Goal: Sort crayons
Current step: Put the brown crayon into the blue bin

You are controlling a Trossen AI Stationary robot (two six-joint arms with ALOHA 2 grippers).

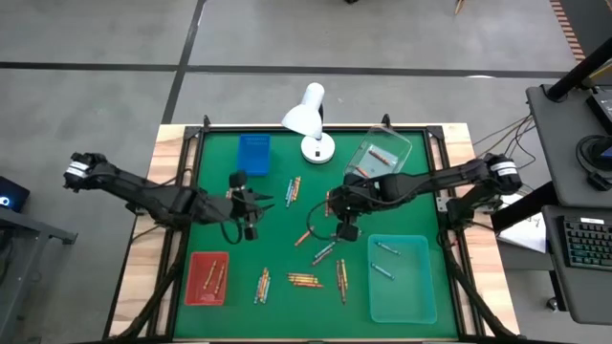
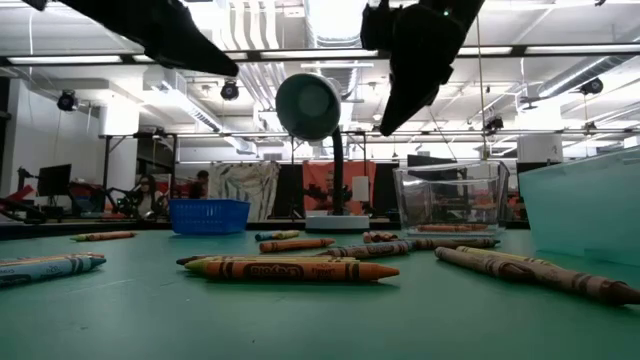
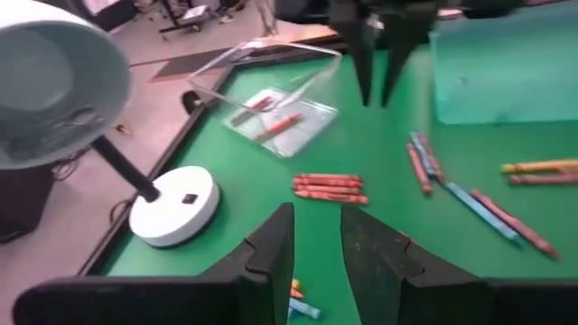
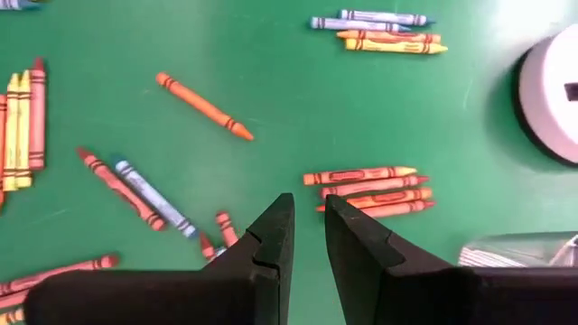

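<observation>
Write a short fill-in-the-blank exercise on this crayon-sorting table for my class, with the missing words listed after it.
1. The table's surface is coloured ____.
2. The red tray holds crayons, while the ____ tray holds none.
3. The white lamp stands near the table's ____ edge.
4. Both the left gripper and right gripper hold ____.

Missing words: green; blue; far; nothing

Your left arm reaches in from the left edge of the worktop, its gripper (image 1: 251, 203) hanging above the left-centre. Its jaws stand a narrow gap apart — nothing between them. Your right arm comes in from the right, its gripper (image 1: 342, 222) near the middle, jaws likewise slightly parted and apparently empty, though the overhead view is coarse.
</observation>
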